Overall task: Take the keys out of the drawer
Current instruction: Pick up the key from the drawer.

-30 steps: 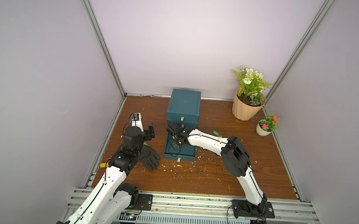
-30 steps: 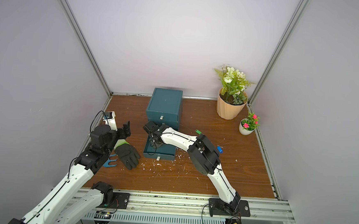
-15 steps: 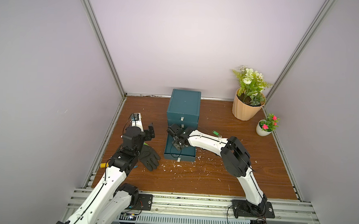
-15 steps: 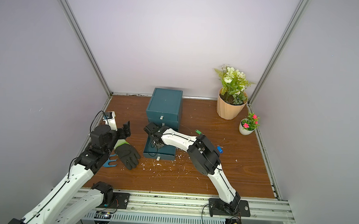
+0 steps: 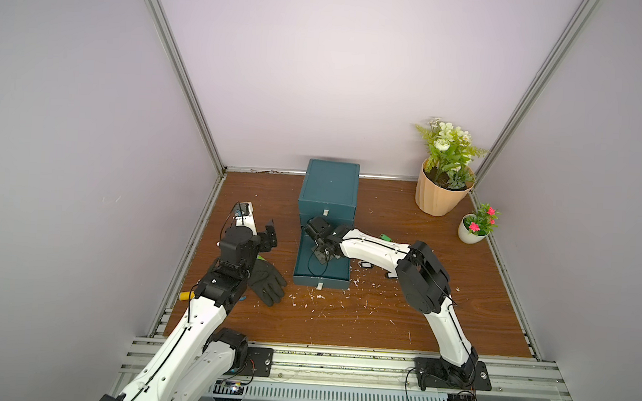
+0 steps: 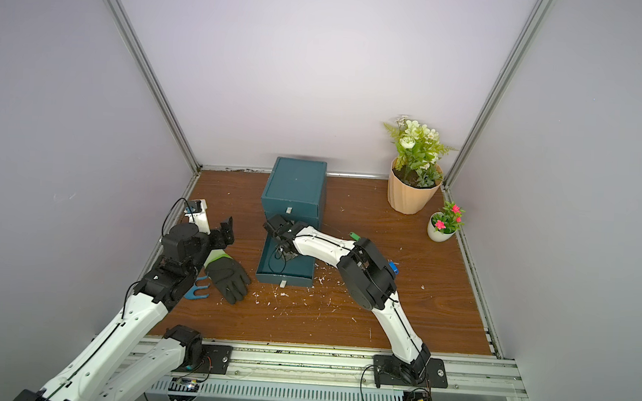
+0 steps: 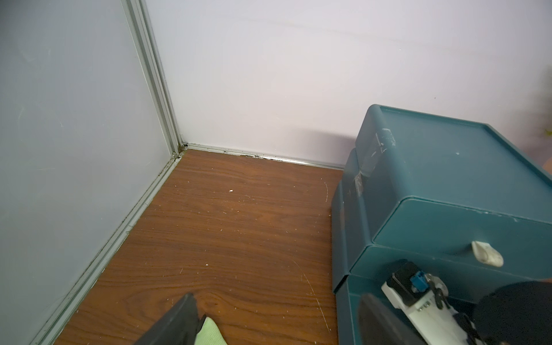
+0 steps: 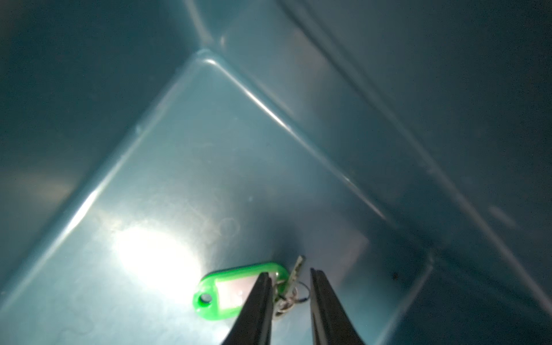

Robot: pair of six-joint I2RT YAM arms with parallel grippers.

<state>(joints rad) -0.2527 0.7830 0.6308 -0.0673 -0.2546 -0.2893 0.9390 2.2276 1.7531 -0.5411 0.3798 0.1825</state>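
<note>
1. Right wrist view: right jaws are hanging inside the drawer (image 8: 209, 143), standing slightly apart, gripping nothing.
2. Green-tagged key (image 8: 239, 294) is lying on the drawer floor, blade between them.
3. Left jaws are hovering wide open, empty.

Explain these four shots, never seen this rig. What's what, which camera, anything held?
Two white robot arms are mounted on a rail at the front edge of the table. The two wide pictures come from one overhead stereo camera; the two close ones from a camera on each wrist. On it are a teal drawer unit with its bottom drawer pulled out, two potted plants and a black glove. The right hand reaches into the drawer; its wrist view shows its fingers apart around the ring of a green-tagged key lying on the drawer floor, not yet gripped. The left hand hangs open beside the unit, holding nothing.
</note>
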